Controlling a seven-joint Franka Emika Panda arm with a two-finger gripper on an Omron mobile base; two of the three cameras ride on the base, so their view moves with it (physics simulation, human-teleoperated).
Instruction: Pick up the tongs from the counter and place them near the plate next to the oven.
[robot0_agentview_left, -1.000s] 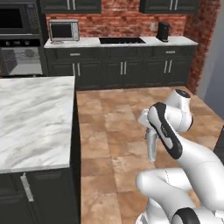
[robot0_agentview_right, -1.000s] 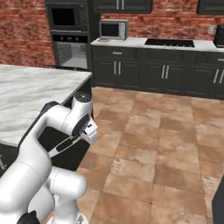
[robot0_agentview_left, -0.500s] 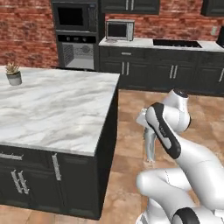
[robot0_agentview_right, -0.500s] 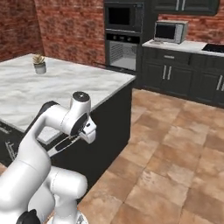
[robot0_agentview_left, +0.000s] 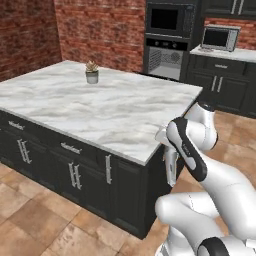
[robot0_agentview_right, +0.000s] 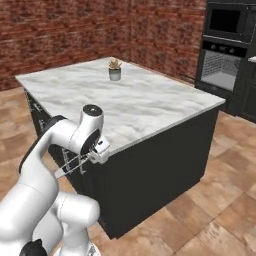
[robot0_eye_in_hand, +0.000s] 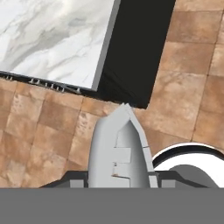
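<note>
Silver tongs (robot0_eye_in_hand: 120, 148) sit pinched in the end effector (robot0_agentview_right: 98, 150), low in frame; pickup looks done, carrying to the oven (robot0_agentview_left: 167, 59) at upper right remains.

A white, grey-veined marble counter (robot0_agentview_left: 100, 107) is seen over dark cabinets (robot0_agentview_left: 65, 170) with silver bar handles (robot0_agentview_left: 107, 169). A small potted plant (robot0_agentview_left: 92, 73) is stood upright on it, near the far edge, well apart from the near corner. The counter is set on a floor (robot0_agentview_right: 200, 210) of brown stone tiles.
</note>
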